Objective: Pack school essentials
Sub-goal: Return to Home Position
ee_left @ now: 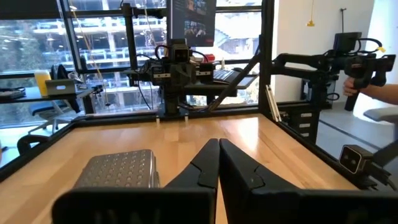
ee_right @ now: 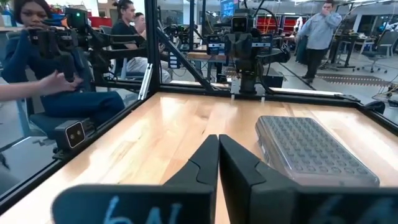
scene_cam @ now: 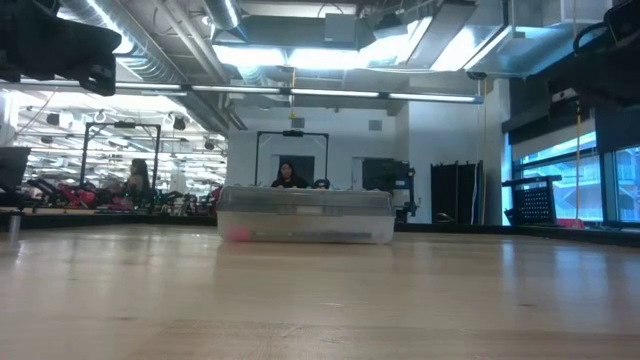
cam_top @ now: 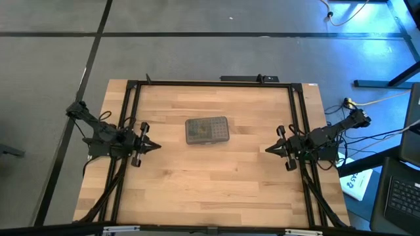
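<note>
A clear plastic case with a grey dotted lid (cam_top: pixel 207 130) lies flat and closed on the middle of the table; it also shows in the low view (scene_cam: pixel 305 216), the left wrist view (ee_left: pixel 118 169) and the right wrist view (ee_right: pixel 311 150). Something pink (scene_cam: pixel 238 234) shows through its wall; the other school essentials are not visible as loose things. My left gripper (cam_top: pixel 155 146) hovers shut at the table's left side, pointing toward the case. My right gripper (cam_top: pixel 268 149) hovers shut at the right side, pointing toward the case. Neither touches anything.
A black frame (cam_top: pixel 210 82) runs round the table's far, left and right edges. Bare wood lies all round the case. People sit and stand in the room beyond the table (ee_right: pixel 43 68).
</note>
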Motion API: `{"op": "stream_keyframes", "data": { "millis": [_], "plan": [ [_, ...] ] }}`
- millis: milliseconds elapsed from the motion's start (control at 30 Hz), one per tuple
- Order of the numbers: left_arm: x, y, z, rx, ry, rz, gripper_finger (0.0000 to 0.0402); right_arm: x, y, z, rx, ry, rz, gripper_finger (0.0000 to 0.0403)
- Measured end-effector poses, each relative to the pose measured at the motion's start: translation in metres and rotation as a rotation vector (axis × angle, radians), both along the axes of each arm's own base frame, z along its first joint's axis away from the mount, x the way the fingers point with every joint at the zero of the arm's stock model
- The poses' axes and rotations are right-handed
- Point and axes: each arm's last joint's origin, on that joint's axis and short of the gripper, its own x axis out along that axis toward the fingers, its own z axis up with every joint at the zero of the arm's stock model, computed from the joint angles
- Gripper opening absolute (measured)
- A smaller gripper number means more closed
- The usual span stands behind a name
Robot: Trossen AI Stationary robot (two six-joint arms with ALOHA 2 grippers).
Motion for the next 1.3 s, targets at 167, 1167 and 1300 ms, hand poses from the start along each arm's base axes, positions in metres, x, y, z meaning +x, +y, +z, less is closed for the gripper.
{"op": "stream_keyframes", "data": {
  "millis": [167, 1167, 1300],
  "plan": [
    [0.0000, 0.0000, 0.0000, 0.000, 0.000, 0.000, 0.0014, 0.0000, 0.0000, 0.0000, 0.027, 0.005, 0.000, 0.0014],
    [0.0000, 0.0000, 0.0000, 0.000, 0.000, -0.001, 0.0016, 0.0000, 0.0000, 0.0000, 0.026, 0.004, 0.000, 0.0016],
    [0.0000, 0.0000, 0.0000, 0.000, 0.000, 0.000, 0.0021, 0.0000, 0.0000, 0.0001, 0.027, 0.004, 0.000, 0.0016]
  ]
}}
